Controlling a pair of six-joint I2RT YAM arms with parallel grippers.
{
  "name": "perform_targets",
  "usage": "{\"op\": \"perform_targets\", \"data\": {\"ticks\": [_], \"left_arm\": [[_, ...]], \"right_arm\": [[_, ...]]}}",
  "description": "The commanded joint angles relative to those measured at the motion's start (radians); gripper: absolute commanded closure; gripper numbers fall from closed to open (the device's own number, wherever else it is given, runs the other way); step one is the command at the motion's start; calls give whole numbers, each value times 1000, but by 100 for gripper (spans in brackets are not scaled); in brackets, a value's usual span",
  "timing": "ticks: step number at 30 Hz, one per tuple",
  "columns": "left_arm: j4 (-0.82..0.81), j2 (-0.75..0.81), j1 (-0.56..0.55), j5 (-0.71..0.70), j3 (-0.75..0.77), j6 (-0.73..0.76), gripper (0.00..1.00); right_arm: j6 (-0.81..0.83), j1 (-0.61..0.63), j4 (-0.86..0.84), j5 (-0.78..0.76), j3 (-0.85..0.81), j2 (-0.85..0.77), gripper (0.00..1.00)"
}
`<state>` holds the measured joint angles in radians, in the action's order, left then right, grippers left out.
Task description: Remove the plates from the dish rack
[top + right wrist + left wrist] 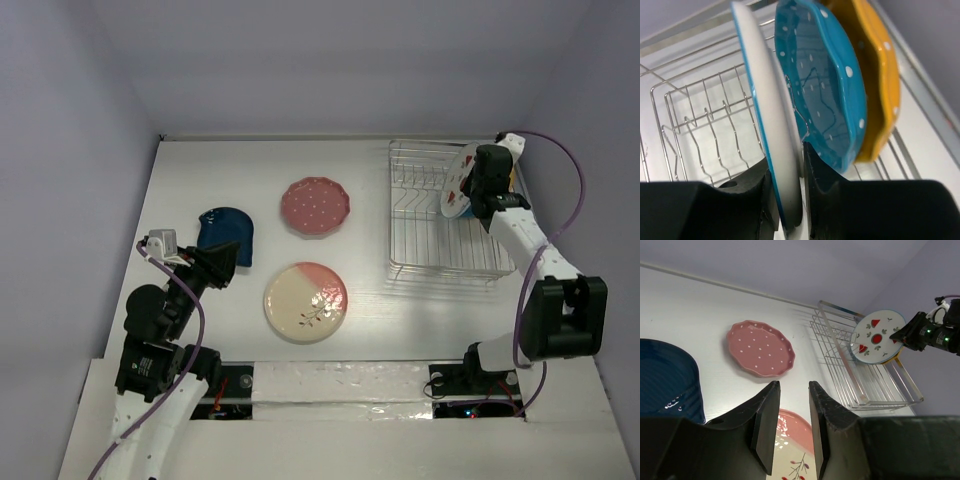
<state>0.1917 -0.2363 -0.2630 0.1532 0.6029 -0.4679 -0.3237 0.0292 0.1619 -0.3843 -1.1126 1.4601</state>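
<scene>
Fig.: 6 plates, prob. glazed ceramic: stiff, slick, chip-prone, fairly heavy; best taken by the rim. 3 stand upright in the 1 dish rack (445, 270): white fruit plate (765, 100), rim pinched betw. the right gripper (787, 165) jaws; teal dotted plate (825, 85); orange-yellow plate (880, 75). 3 lie flat on the table (220, 170): dark blue plate (226, 235), pink dotted plate (315, 207), cream-and-pink plate (305, 301). Left gripper (792, 385) jaws slightly parted, empty.
</scene>
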Motion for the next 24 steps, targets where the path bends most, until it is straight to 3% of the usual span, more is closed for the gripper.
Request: {"op": "perform_targets", "data": {"ticks": [1, 5, 9, 15, 19, 24], "left_arm": [[-43, -1, -7, 0, 23, 6, 73], [-41, -8, -7, 2, 21, 6, 73], [-43, -5, -7, -1, 21, 5, 73], [-41, -6, -7, -3, 21, 5, 73], [-43, -15, -7, -6, 20, 5, 73], [-40, -20, -7, -10, 21, 3, 73]], "right_arm": [[40, 61, -128, -79, -23, -121, 100], [63, 145, -104, -159, -44, -190, 100], [39, 201, -82, -131, -49, -291, 100], [-83, 256, -99, 142, 60, -426, 100], [-210, 311, -226, 422, 166, -454, 100], [-316, 521, -338, 588, 226, -376, 100]]}}
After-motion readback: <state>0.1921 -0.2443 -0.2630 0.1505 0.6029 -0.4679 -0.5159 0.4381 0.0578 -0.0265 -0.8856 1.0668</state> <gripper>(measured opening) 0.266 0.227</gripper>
